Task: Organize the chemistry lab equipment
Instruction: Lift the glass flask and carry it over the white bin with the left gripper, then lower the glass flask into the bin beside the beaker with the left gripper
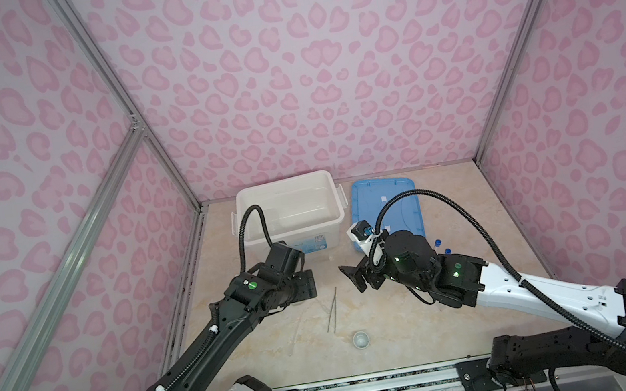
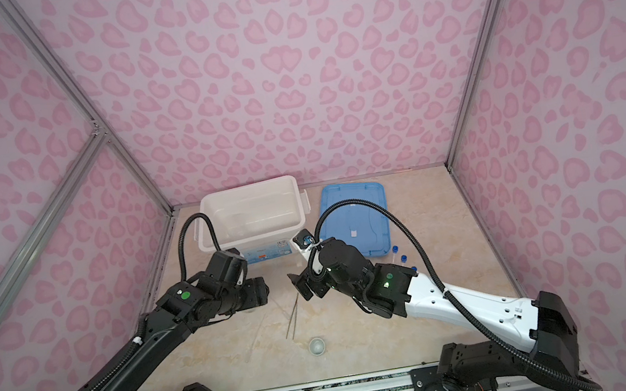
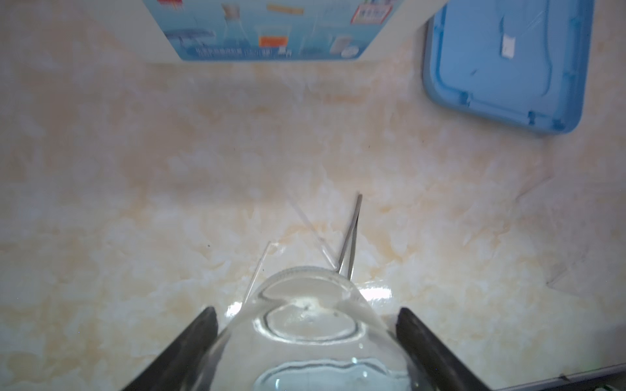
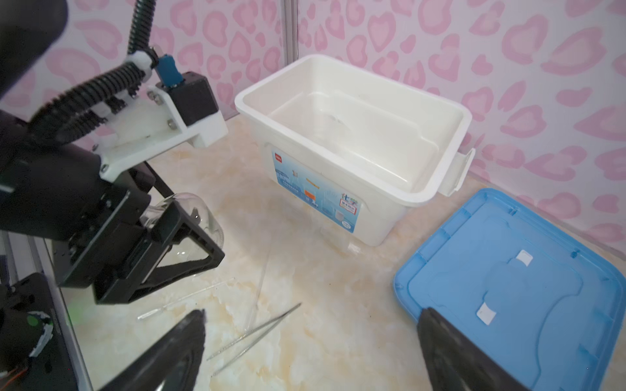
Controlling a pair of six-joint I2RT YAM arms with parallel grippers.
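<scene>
My left gripper (image 3: 306, 315) is shut on a clear glass beaker (image 3: 308, 325), held on its side a little above the table; it also shows in the right wrist view, the beaker (image 4: 184, 211) between the black fingers. My right gripper (image 4: 313, 315) stands open and empty over the table near the metal tweezers (image 4: 257, 333). In both top views the tweezers (image 1: 333, 311) lie between the two grippers. A thin glass rod (image 4: 186, 296) lies beside them. A small white cup (image 1: 361, 339) stands nearer the front. Blue-capped test tubes (image 1: 438, 244) peek out behind the right arm.
A large white plastic bin (image 1: 288, 181) stands open at the back, just beyond the left gripper (image 1: 308, 285). A flat blue lid (image 1: 387, 198) lies to its right, behind the right gripper (image 1: 351, 279). Pink patterned walls close in the back and both sides.
</scene>
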